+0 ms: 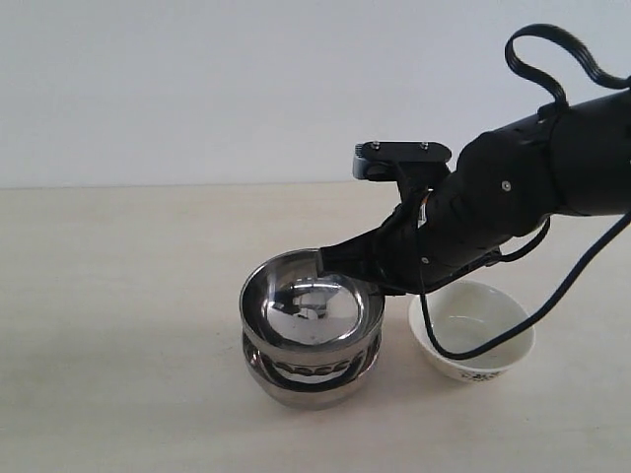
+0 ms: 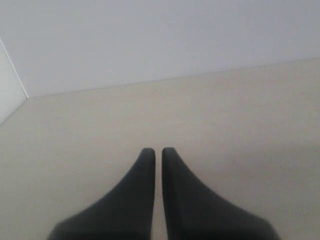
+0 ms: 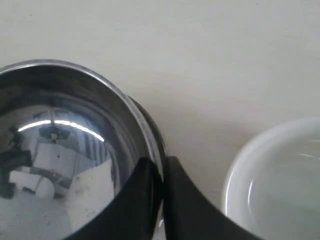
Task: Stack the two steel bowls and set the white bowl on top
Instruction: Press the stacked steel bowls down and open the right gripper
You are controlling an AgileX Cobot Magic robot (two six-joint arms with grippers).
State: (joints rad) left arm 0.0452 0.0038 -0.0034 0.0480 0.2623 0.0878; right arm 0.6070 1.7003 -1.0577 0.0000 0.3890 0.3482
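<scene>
Gripping the rim of the upper steel bowl (image 1: 313,310), the right end effector (image 1: 330,261) reaches across from the right side of the exterior view. That bowl is smooth-sided and sits nested in the lower steel bowl (image 1: 311,379). Cannot tell whether it is fully seated. The stack stands on the desk (image 1: 118,325), approx. centre of the exterior view.

White bowl (image 1: 478,317): upright on the desk just right of the stack and apart from it, with a dark floral mark low on its outside. A black cable (image 1: 444,347) from the right arm hangs across it.

Right wrist view adds grip detail the ext. view lacks – the right end effector (image 3: 159,162) is clamped on the upper steel bowl (image 3: 60,150) with one finger inside the rim and one outside. White bowl (image 3: 280,185) shows beside it with bare desk between. The lower bowl is barely visible here – only a dark edge under the rim.

Left wrist view is the only one showing the left end effector (image 2: 158,150). Its fingers are together, w/ a thin slit between the tips and nothing held, over bare desk (image 2: 240,115), facing a pale wall (image 2: 150,40). No bowls show in that view, so its position rel. to the stack cannot be told.
</scene>
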